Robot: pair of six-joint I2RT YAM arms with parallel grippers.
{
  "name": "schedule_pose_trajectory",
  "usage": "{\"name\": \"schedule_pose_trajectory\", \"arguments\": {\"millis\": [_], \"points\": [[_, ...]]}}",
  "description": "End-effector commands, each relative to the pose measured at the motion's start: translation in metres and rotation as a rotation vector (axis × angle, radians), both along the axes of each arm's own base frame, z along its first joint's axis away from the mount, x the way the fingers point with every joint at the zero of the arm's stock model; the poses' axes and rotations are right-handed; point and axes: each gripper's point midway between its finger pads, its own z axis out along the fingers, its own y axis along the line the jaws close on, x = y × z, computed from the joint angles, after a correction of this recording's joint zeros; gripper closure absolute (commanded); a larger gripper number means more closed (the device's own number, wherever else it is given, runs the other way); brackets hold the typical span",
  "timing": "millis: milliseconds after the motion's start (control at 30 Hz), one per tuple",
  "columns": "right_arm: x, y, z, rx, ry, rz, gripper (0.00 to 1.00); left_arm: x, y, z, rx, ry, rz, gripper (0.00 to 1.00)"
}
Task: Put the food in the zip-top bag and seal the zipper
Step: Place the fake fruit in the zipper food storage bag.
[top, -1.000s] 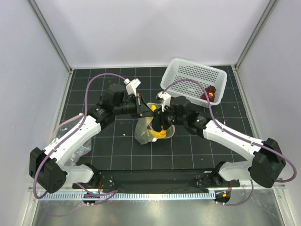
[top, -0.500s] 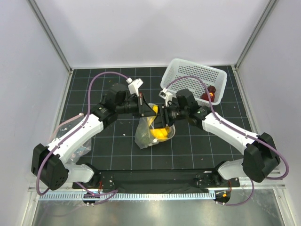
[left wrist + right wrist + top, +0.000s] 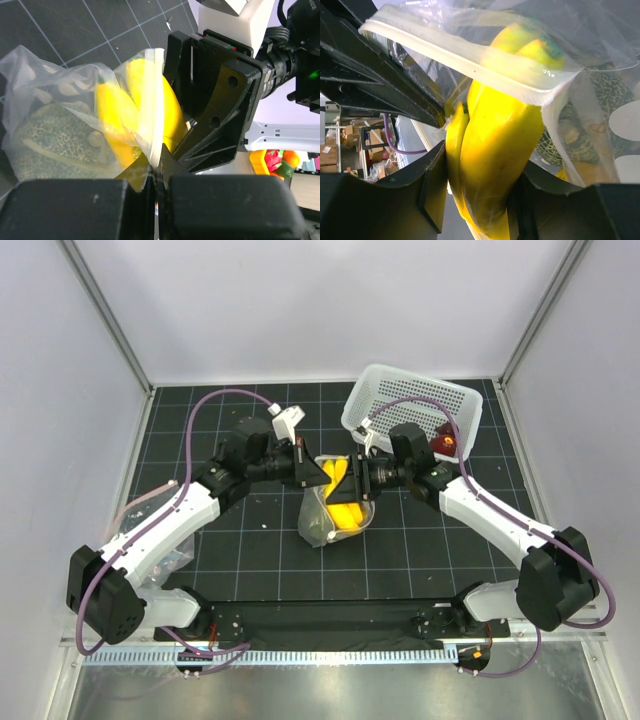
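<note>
Middle of the worktop (image 3: 240,540), and the bag (image 3: 318,528) is held up by its mouth between the two arms. The left tool (image 3: 156,185) is clamped hard on the mouth edge, the pale zipper (image 3: 158,100) nipped between its fingers with no gap showing. The right tool (image 3: 480,190) reaches in from the right, fingers closed around the banana (image 3: 490,140), which sits part way through the mouth, beside the melon (image 3: 45,140) already inside. So the step, as I read it, is feeding the banana in. To do it well, the left side should keep that edge taut so the mouth does not fold. The right should push the banana down along its length and let go only once the fruit is below the zipper line; releasing early risks it tipping back out or fouling the seal. The dark-red fruits (image 3: 447,442) lie in the basket (image 3: 410,400) at the far right, well apart from the bag, so there is more loading before any sealing. Hard to make out: how deep the banana's lower end has gone, since folds and glare in the plastic hide it, and whether the other lip of the mouth is free or caught under the fruit. The right wrist view cuts off the banana's near end, and from overhead both tools cover the mouth.
</note>
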Motion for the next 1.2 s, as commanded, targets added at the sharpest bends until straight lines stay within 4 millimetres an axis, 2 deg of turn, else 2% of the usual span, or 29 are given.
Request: {"name": "schedule_pose_trajectory", "arguments": {"millis": [0,133,300,333,433,500,600,667,700,733,800,900,933,1000,1100,1133,1167], "points": [[-0.008,0.008,0.015,0.062,0.017,0.053,0.99,0.008,0.004,0.018,0.006,-0.094,0.028,1.0],[-0.014,0.012,0.021,0.101,0.072,0.059,0.99,0.011,0.003,0.015,0.014,-0.093,0.03,1.0],[-0.023,0.021,0.038,0.174,0.091,0.077,0.99,0.015,-0.001,0.007,0.028,-0.075,0.027,1.0],[-0.025,0.024,0.047,0.199,0.084,0.076,0.99,0.015,-0.002,0.007,0.027,-0.073,0.026,1.0],[-0.022,0.029,0.056,0.239,0.081,0.043,0.99,0.014,-0.004,0.007,0.02,-0.069,0.02,1.0],[-0.019,0.033,0.05,0.237,0.109,0.02,0.99,0.01,-0.005,0.013,-0.002,-0.07,0.01,1.0],[-0.017,0.043,0.052,0.293,0.138,0.025,0.99,0.004,-0.005,0.02,-0.025,-0.071,0.001,1.0],[-0.018,0.046,0.05,0.264,0.117,0.016,0.99,0.0,-0.003,0.027,-0.041,-0.082,0.0,1.0],[-0.015,0.048,0.05,0.238,0.043,0.015,0.99,-0.002,-0.003,0.029,-0.05,-0.079,0.0,1.0],[-0.012,0.05,0.036,0.167,0.042,-0.041,0.97,-0.004,-0.003,0.03,-0.058,-0.079,-0.004,1.0],[-0.007,0.053,0.026,0.124,0.008,-0.058,0.94,-0.006,-0.003,0.033,-0.069,-0.08,-0.01,1.0],[0.004,0.056,-0.002,0.055,-0.005,-0.064,0.91,-0.01,-0.003,0.035,-0.083,-0.063,-0.016,1.0],[0.009,0.053,-0.015,0.002,0.001,-0.093,0.89,-0.011,-0.003,0.035,-0.086,-0.058,-0.019,1.0],[0.015,0.053,-0.021,-0.023,-0.014,-0.099,0.84,-0.013,-0.003,0.038,-0.094,-0.062,-0.023,1.0],[0.017,0.051,-0.032,-0.054,-0.001,-0.095,0.64,-0.013,0.002,0.037,-0.079,-0.059,0.003,1.0],[0.016,0.05,-0.028,-0.052,-0.012,-0.099,0.5,-0.013,0.003,0.037,-0.075,-0.06,0.006,1.0],[0.019,0.047,-0.026,-0.057,-0.033,-0.112,0.44,-0.012,0.004,0.035,-0.064,-0.056,0.012,1.0]]}}
